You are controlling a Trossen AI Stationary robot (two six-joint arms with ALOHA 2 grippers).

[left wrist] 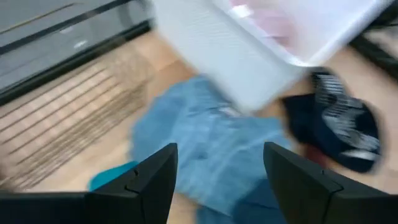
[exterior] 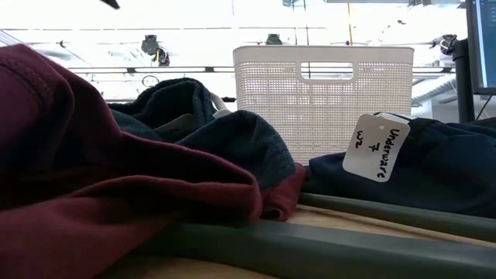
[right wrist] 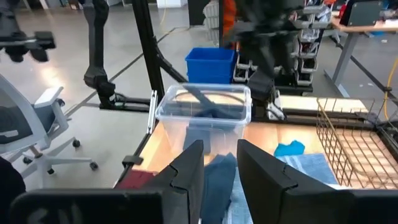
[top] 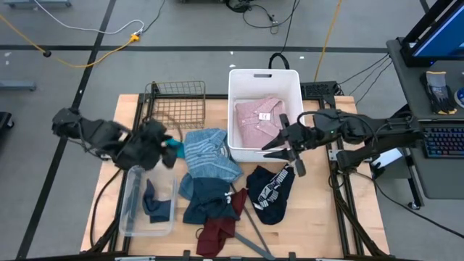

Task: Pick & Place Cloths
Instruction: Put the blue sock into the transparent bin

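Note:
A pink collared shirt (top: pixel 259 120) lies inside the white bin (top: pixel 239 80). A light-blue striped shirt (top: pixel 210 151) lies on the table beside the bin, over a darker blue garment (top: pixel 205 199). A navy white-printed top (top: pixel 270 192) and a maroon garment (top: pixel 216 233) lie nearer the front edge. A small teal piece (top: pixel 175 145) lies by my left gripper (top: pixel 164 141), which is open and empty above the table; the striped shirt (left wrist: pixel 205 149) shows beyond its fingers. A blue piece (top: pixel 156 205) lies in a clear tub (top: pixel 130 190). My right gripper (top: pixel 275 143) is open and empty over the bin's near wall.
A wire basket (top: pixel 177 101) stands at the back, left of the bin. A grey hanger (top: pixel 255 233) lies at the front, partly under the garments. In the low view the maroon garment (exterior: pixel 77 163) and the hanger (exterior: pixel 349 252) fill the foreground before the bin (exterior: pixel 325 93).

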